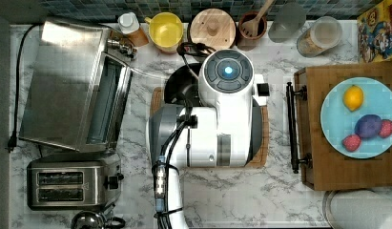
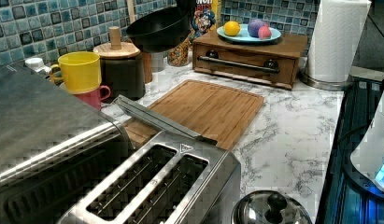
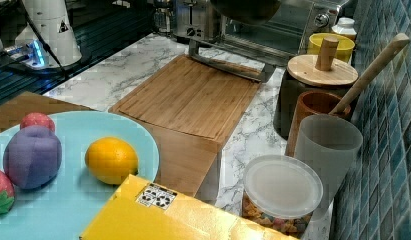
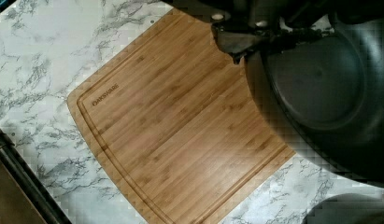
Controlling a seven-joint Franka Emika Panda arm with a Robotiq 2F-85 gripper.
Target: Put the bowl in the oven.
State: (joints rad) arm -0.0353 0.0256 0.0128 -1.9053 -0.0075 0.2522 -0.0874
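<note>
Gripping the black bowl (image 2: 159, 29) by its rim, the claw (image 4: 248, 39) held it aloft; placement inside the open toaster oven (image 1: 74, 86) remained outstanding.

Top view: I look straight down on the counter.
Left view: low, behind the toaster (image 2: 152, 186).
Right view: low, beside the plate (image 3: 68, 200).
Shared: I see the cutting board (image 2: 203, 109) in all.
</note>
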